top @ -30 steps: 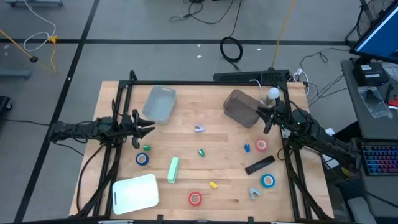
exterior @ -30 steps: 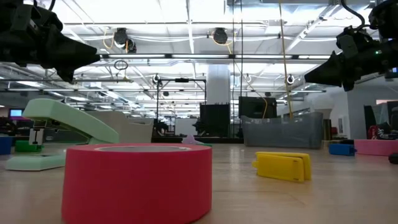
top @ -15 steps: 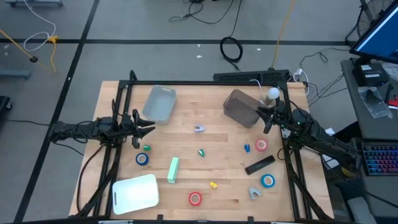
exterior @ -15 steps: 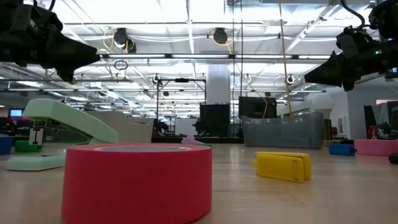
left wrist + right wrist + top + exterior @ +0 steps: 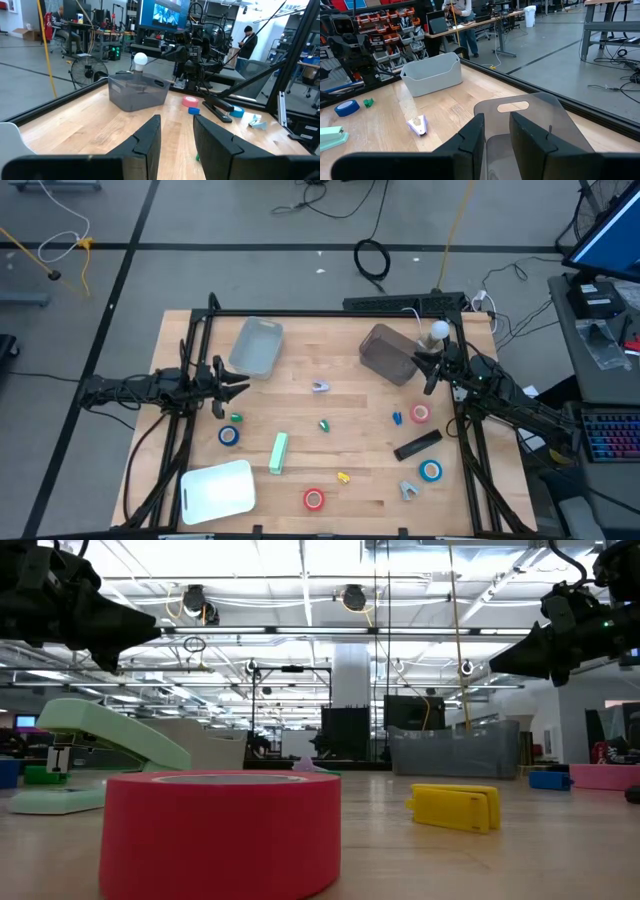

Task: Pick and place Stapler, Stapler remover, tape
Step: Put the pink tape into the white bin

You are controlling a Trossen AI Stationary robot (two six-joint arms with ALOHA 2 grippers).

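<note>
Your left gripper (image 5: 175,137) has its fingers a little apart, holding nothing. Your right gripper (image 5: 492,132) is the same, above the dark bin (image 5: 388,352). From above you see every tape roll; the low camera shows the red tape (image 5: 220,830) and green stapler (image 5: 95,755).

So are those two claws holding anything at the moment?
No. The left gripper and right gripper both have empty gaps between their fingers, hovering above the table.
</note>
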